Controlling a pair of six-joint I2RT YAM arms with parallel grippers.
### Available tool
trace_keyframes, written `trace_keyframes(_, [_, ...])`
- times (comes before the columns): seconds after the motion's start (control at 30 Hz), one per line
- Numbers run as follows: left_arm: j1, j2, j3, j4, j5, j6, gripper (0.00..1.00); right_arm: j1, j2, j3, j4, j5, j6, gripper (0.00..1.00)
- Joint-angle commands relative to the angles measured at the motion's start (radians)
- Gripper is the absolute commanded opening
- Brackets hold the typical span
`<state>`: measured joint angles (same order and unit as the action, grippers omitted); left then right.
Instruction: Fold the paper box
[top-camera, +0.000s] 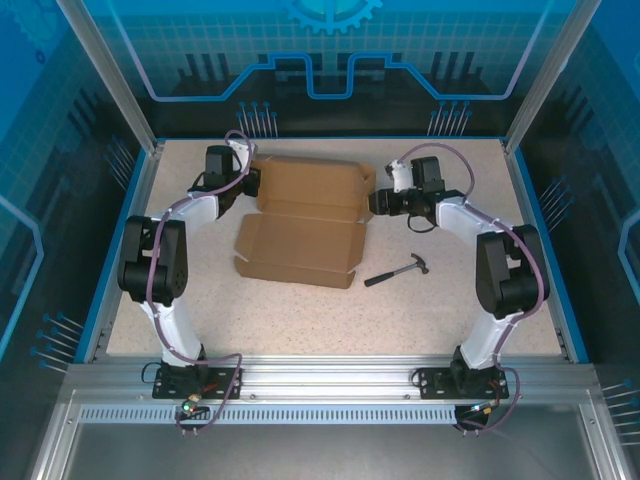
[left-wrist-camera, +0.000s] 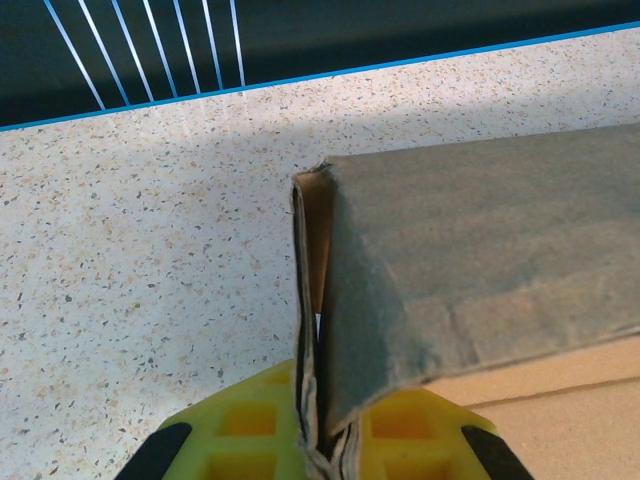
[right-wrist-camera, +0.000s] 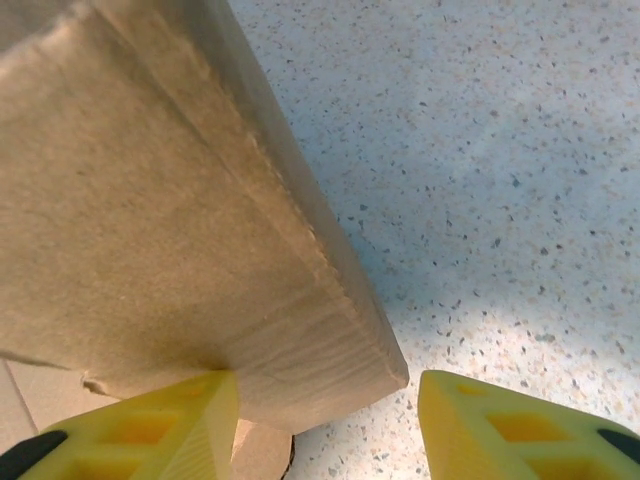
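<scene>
Yellow fingers (left-wrist-camera: 240, 432) of my left gripper (left-wrist-camera: 322, 428) pinch an end flap of the paper box (left-wrist-camera: 480, 260); at the box's other end my right gripper (right-wrist-camera: 330, 410) stands spread, perhaps touching cardboard.

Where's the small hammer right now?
In the top view, the small black-handled hammer lies on the speckled table, just right of the brown cardboard box.

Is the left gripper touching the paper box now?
Touching. In the left wrist view, the left gripper has both yellow fingers pressed on a cardboard flap of the paper box.
</scene>
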<state>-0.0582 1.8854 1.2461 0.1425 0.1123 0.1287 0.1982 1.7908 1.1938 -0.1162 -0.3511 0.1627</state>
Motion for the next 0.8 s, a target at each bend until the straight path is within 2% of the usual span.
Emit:
trace_keyframes(0.0, [0.001, -0.038, 0.013, -0.011, 0.032, -0.023, 0.0, 0.011, 0.024, 0.048, -0.023, -0.048, -0.049, 0.53])
trace_keyframes(0.2, [0.002, -0.042, 0.015, -0.015, 0.032, -0.02, 0.0, 0.013, 0.071, 0.124, -0.071, -0.097, -0.136, 0.53])
trace_keyframes(0.5, [0.001, -0.042, 0.016, -0.021, 0.038, -0.019, 0.0, 0.03, 0.154, 0.262, -0.128, -0.152, -0.243, 0.47])
trace_keyframes(0.63, [0.002, -0.042, 0.018, -0.024, 0.042, -0.018, 0.0, 0.037, 0.19, 0.303, -0.126, -0.138, -0.246, 0.41])
trace_keyframes(0.77, [0.002, -0.042, 0.019, -0.03, 0.046, -0.017, 0.0, 0.055, 0.197, 0.301, -0.096, -0.067, -0.223, 0.39])
